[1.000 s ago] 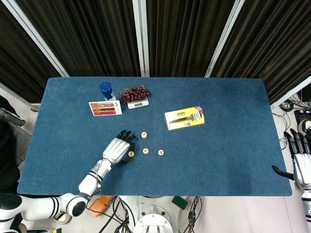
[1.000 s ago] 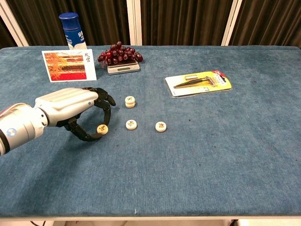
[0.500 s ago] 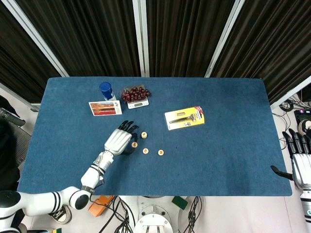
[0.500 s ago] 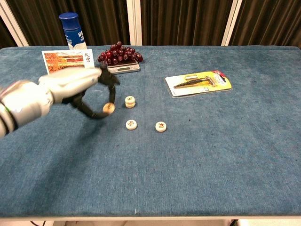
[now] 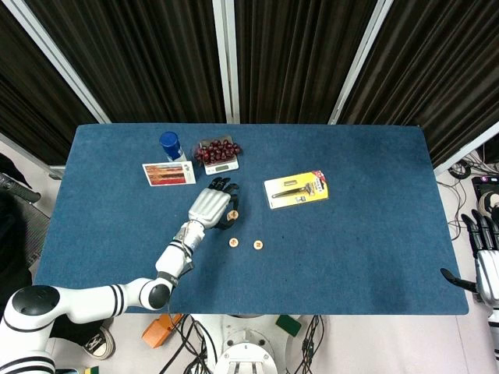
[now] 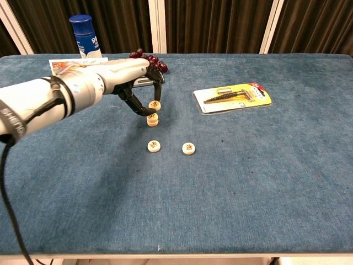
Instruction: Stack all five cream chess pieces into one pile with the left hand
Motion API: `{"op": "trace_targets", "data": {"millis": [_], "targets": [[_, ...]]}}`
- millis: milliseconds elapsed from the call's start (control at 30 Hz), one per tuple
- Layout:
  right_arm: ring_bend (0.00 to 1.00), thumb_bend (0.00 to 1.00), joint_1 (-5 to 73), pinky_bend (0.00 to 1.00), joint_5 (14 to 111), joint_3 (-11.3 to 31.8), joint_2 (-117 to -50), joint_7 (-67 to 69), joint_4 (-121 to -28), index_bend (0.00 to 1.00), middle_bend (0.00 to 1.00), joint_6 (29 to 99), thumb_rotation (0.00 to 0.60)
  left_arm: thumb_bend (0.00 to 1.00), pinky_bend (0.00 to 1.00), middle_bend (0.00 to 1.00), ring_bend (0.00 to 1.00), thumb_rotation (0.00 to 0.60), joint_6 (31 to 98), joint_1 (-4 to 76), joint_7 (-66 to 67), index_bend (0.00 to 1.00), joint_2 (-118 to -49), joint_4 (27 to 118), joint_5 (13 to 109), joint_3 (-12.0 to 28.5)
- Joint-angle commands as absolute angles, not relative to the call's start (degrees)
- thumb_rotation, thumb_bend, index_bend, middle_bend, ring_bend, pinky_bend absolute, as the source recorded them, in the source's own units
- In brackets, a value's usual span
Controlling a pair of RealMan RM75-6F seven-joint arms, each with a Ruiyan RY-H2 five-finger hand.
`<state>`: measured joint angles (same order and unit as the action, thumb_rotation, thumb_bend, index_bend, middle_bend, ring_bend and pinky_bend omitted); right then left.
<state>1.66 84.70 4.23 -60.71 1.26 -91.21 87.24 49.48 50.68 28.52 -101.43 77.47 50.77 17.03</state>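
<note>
My left hand (image 6: 126, 77) pinches a cream chess piece (image 6: 155, 105) between thumb and fingers, just above a short pile of cream pieces (image 6: 152, 120). Whether the held piece touches the pile I cannot tell. In the head view the hand (image 5: 210, 206) covers most of the pile, and only one piece (image 5: 232, 215) shows at its fingertips. Two more cream pieces lie flat on the blue cloth nearer to me, one (image 6: 154, 146) below the pile and one (image 6: 188, 148) to its right. My right hand (image 5: 485, 261) hangs off the table's right edge, fingers apart and holding nothing.
A blue bottle (image 6: 84, 34), a picture card (image 5: 168, 173) and a small scale with dark grapes (image 5: 218, 151) stand behind the left hand. A yellow blister pack (image 6: 232, 96) lies to the right of the pile.
The left hand lifted a cream piece off the cloth at the front left and carried it back and to the right, to just above the pile. The right hand stayed about where it was.
</note>
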Motion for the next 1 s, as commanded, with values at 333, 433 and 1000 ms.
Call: {"op": "trace_targets", "data": {"millis": [333,433,1000], "targets": [[0.00,0.15,1.95,0.04,84.42,4.32,-60.95,1.12,-90.95,0.00,0.02,86.46,0.600,0.35,0.00,0.13,0.00,0.600,49.29,53.37,31.01,0.49,-102.56,75.26,44.42,16.26],[0.00,0.15,2.00,0.04,84.35,4.39,-60.95,1.05,-90.99,0.00,0.02,86.40,0.600,0.35,0.00,0.13,0.00,0.600,49.29,53.80,30.93,0.49,-102.75,74.98,44.01,16.06],[0.00,0.15,2.28,0.04,83.79,4.62,-60.95,0.79,-91.07,0.00,0.02,85.66,0.600,0.34,0.00,0.12,0.00,0.600,49.61,54.79,30.41,0.44,-102.53,74.34,43.01,14.46]]}}
